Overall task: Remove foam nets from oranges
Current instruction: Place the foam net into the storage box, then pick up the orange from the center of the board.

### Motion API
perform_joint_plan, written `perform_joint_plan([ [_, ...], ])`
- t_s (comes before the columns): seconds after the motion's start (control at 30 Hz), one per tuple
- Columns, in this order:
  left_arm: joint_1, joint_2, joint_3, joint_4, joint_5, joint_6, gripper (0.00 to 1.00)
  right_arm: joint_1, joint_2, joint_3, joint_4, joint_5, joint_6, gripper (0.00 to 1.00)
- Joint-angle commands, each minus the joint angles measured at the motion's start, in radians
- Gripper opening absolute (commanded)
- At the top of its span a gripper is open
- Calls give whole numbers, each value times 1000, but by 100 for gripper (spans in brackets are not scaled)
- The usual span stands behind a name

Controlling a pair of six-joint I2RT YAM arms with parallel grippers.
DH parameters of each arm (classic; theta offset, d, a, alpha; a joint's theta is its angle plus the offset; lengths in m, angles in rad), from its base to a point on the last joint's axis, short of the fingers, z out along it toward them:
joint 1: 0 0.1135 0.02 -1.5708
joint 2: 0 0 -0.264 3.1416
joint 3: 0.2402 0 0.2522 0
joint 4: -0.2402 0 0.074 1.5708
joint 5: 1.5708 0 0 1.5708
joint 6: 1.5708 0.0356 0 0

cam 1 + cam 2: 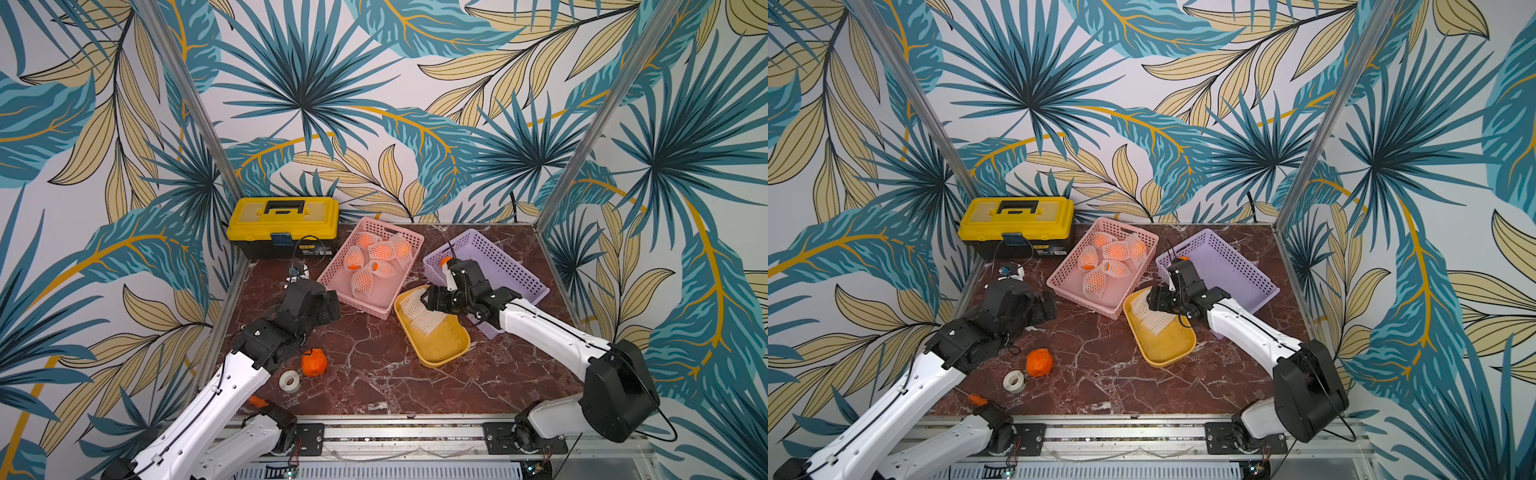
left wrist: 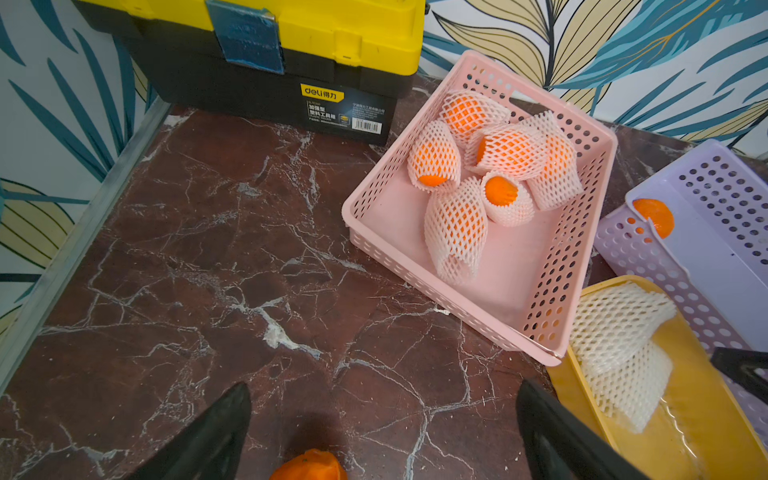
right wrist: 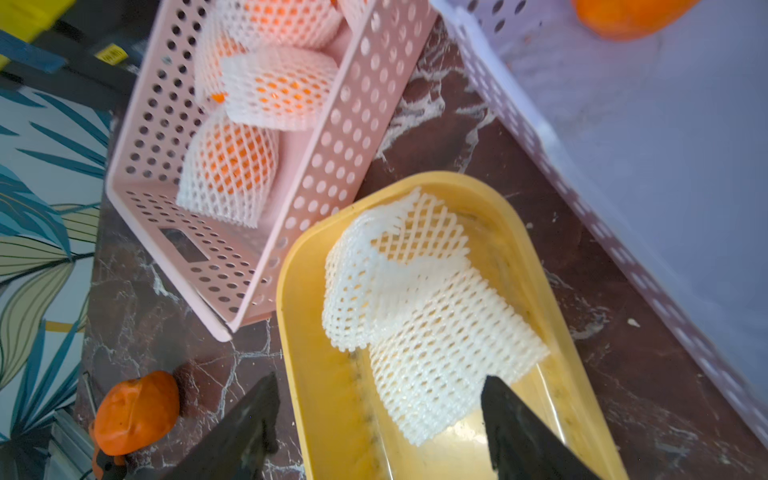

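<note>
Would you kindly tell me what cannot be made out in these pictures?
Bare orange in the purple basket: top views, mostly behind the right arm; right wrist view, cut by the edge.
Foam nets in the yellow tray: overlapping, count unclear.
Toolbox label: small print unreadable in the left wrist view.

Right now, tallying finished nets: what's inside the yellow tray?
Empty foam netting: one folded net or two overlapping, I cannot tell. The tray floor beneath it is covered; the rest looks bare.

Bare orange (image 1: 445,261) half behind the right arm (image 1: 548,328)
</note>
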Motion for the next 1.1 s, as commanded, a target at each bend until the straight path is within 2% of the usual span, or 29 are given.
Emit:
perform_joint_plan([
  [0.0,6,24,9,-34,1,-43,99,-4,-98,-111,167,-6,-3,78],
  [0.13,9,53,55,-179,78,-161,100,-3,-174,-204,419,-140,-20,79],
  [0.23,9,85,93,-283,151,-220,100,6,-150,-188,486,-249,-61,79],
  [0.33,9,157,105,-363,251,-263,100,41,-110,-218,602,-293,-96,79],
  [0.4,9,207,87,-398,301,-279,100,78,-80,-251,693,-299,-94,80],
  [0.5,9,260,62,-463,299,-327,99,146,-38,-289,796,-295,-96,81],
  [0.67,9,302,-19,-463,308,-382,100,245,-27,-273,748,-226,-176,82],
  [0.9,9,381,-79,-449,254,-425,99,251,-44,-305,780,-148,-176,82],
  [1.07,29,415,-112,-361,296,-390,100,251,-70,-330,796,-114,-176,82],
])
